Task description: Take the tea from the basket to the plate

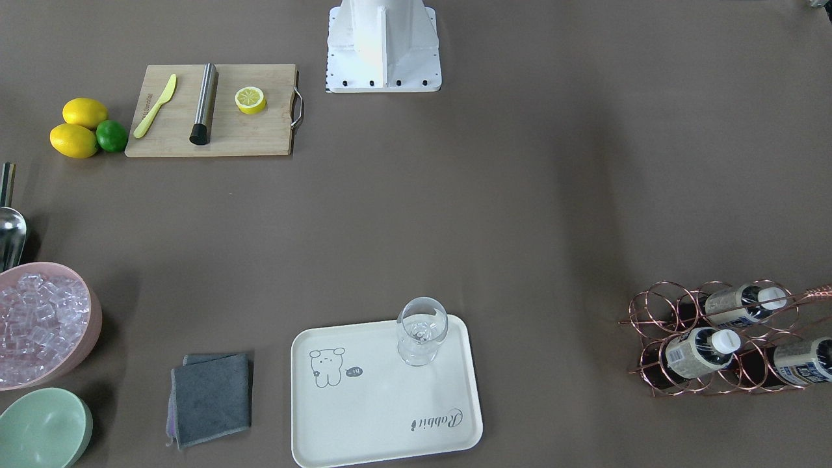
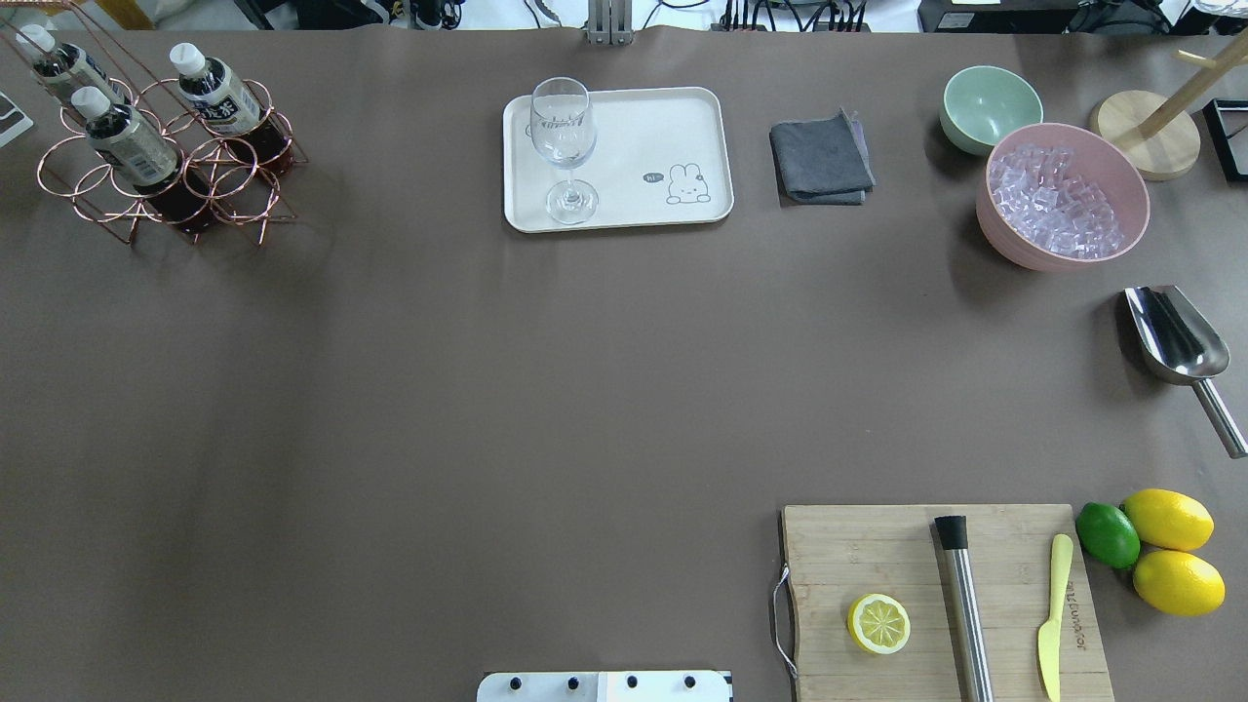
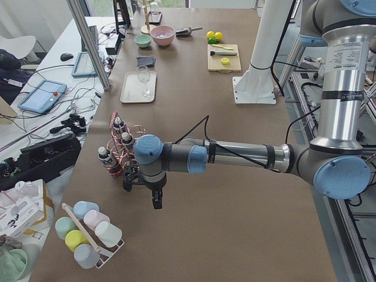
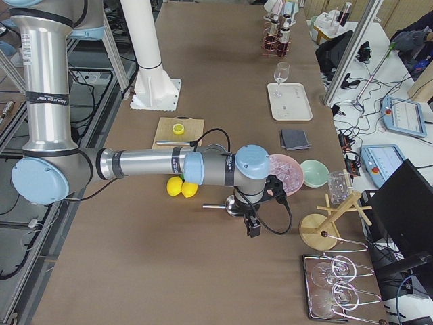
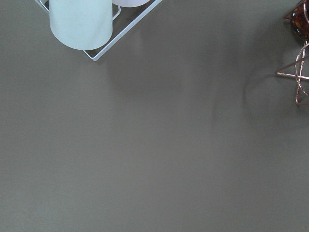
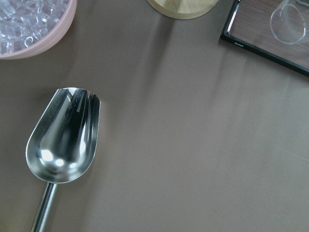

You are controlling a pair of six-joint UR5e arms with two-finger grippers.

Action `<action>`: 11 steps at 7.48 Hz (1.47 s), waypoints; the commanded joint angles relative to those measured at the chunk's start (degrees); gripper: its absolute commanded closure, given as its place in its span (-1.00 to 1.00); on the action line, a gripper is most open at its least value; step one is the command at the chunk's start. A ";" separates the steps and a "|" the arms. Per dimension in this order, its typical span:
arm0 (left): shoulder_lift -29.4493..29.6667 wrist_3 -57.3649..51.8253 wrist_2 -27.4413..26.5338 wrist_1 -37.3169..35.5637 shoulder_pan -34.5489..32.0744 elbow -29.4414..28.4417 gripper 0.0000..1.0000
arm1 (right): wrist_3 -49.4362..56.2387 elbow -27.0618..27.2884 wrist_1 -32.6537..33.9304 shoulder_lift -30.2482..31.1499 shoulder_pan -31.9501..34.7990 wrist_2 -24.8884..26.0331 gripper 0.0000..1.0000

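Three tea bottles (image 2: pixel 219 95) with white caps stand tilted in the rose-gold wire basket (image 2: pixel 60 175) at the table's far left corner; they also show in the front-facing view (image 1: pixel 702 351). The cream plate (image 2: pixel 643 127) lies at the far middle and carries a wine glass (image 2: pixel 563 146). My left gripper (image 3: pixel 157 202) hangs over bare table just beside the basket (image 3: pixel 138 130); I cannot tell if it is open. My right gripper (image 4: pixel 254 227) hangs beside the metal scoop (image 6: pixel 65 140); I cannot tell its state either.
A grey cloth (image 2: pixel 821 158), a green bowl (image 2: pixel 990 105) and a pink bowl of ice (image 2: pixel 1063 200) sit right of the plate. A cutting board (image 2: pixel 877 556) with a lemon half, knife and steel rod is near right. A rack of pastel mugs (image 3: pixel 88 235) stands near my left gripper.
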State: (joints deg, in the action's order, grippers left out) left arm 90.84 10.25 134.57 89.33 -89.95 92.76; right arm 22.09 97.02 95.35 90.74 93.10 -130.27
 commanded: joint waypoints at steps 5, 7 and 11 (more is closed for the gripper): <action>4.14 2.04 0.08 -4.04 -0.39 -1.70 -0.95 | -0.20 -0.16 0.01 0.14 -0.20 -0.24 -0.99; 9.25 7.73 0.25 -11.61 -2.41 -0.93 -0.95 | -0.11 -0.52 0.01 0.67 -0.20 -0.77 -0.99; 14.78 45.83 3.86 -11.72 -3.74 2.87 -0.95 | 0.06 -1.49 0.09 0.49 -0.91 -2.18 -0.99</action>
State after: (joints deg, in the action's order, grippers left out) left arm 102.43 41.33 137.97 77.75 -93.71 94.80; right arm 21.97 95.69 95.43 91.05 92.54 -131.88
